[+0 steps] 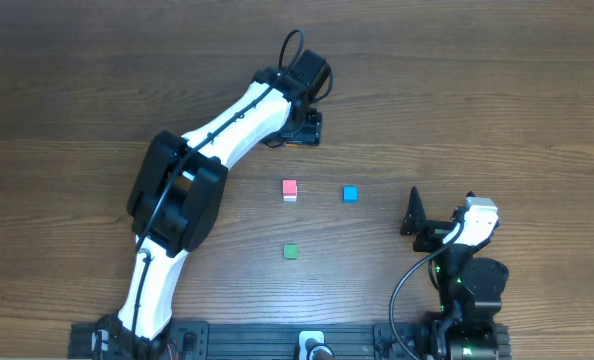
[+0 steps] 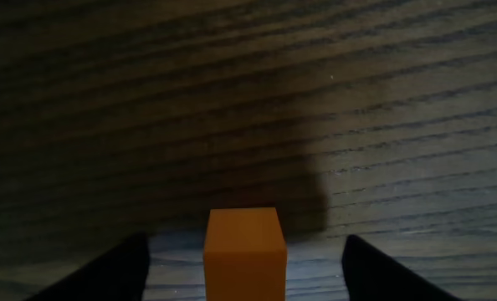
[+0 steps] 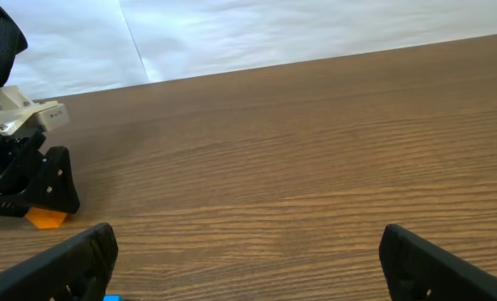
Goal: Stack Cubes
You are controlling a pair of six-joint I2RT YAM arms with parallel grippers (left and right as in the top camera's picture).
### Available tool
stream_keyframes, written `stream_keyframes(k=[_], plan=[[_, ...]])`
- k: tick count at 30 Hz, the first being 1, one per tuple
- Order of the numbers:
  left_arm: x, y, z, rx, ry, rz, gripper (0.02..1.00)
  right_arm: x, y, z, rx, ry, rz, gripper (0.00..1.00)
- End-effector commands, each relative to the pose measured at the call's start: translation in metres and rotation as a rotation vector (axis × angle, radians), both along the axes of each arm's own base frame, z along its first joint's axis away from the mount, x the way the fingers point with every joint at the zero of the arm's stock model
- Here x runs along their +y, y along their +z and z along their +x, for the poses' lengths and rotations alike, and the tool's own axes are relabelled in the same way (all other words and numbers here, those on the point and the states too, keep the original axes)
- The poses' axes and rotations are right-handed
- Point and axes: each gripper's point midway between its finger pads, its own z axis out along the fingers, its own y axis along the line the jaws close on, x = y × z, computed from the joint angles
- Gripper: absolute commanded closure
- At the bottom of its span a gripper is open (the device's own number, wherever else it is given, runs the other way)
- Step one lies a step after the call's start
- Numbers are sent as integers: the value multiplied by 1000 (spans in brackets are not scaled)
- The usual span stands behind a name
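An orange cube rests on the wooden table, between the fingers of my left gripper, which is open with a gap on each side of the cube. In the top view that gripper is at the far middle of the table. The right wrist view shows the orange cube under the left gripper. A pink cube, a blue cube and a green cube lie apart at the table's middle. My right gripper is open and empty near the right arm's base.
The wooden table is bare to the right and far left. A white wall stands beyond the table's far edge. The left arm's white links stretch diagonally over the left half.
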Motion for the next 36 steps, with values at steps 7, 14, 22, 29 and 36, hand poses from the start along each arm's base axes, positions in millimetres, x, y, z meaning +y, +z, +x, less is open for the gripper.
stream_keyframes(k=[7,14,22,29,36], plan=[[-1,-6,0,17,7,6,457,3,-4,-1,17,17,1,7],[-1,-7,0,17,9,5,630,3,-4,-1,17,17,1,9],[-2,-7,-1,22,24,-4,790,3,-4,-1,17,17,1,7],[-4,-6,-1,26,30,-12,869,3,-4,-1,17,17,1,9],[-1,13,-7,49,61,-7,936,3,-4,-1,17,17,1,9]])
